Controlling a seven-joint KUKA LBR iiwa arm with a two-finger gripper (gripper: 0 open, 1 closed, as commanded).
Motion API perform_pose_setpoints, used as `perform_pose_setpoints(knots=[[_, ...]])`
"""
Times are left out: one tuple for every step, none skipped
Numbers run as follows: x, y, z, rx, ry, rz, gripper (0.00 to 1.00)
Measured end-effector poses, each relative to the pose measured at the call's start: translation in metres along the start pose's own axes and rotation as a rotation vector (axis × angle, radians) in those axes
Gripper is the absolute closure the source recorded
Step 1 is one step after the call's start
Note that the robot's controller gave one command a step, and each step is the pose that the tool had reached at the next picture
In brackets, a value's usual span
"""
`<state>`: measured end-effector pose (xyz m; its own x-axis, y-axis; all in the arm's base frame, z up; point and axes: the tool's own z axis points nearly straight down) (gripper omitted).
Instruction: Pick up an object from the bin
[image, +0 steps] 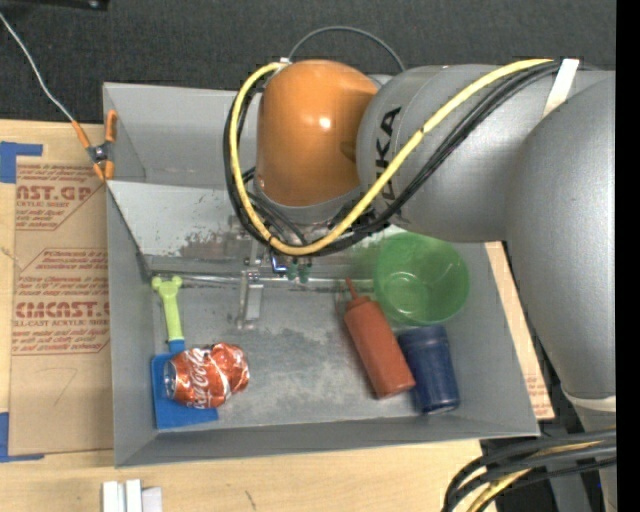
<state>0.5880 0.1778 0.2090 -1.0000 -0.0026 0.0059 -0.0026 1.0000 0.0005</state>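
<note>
Nothing looks lifted yet: the tool (258, 285), grip state untellable, hangs low between the crushed cola can (206, 375) and red bottle (377, 347).

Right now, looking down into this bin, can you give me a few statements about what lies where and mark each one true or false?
1. A crushed red can lies in the lower-left corner on a blue flat thing. True.
2. The green bowl sits on top of the crushed red can. False: it is on the bin's right side, far from that can.
3. A red-brown bottle lies side by side with a dark blue can. True.
4. The claw holds the red-brown bottle. False: the bottle lies on the bin floor, to the right of the claw.
5. A light green tool lies at the left, just above the crushed red can. True.
</note>
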Motion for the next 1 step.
perform_pose_setpoints(knots=[[-0.0018, -0.0011, -0.005, -0.001, -0.008, 0.002, 0.0]])
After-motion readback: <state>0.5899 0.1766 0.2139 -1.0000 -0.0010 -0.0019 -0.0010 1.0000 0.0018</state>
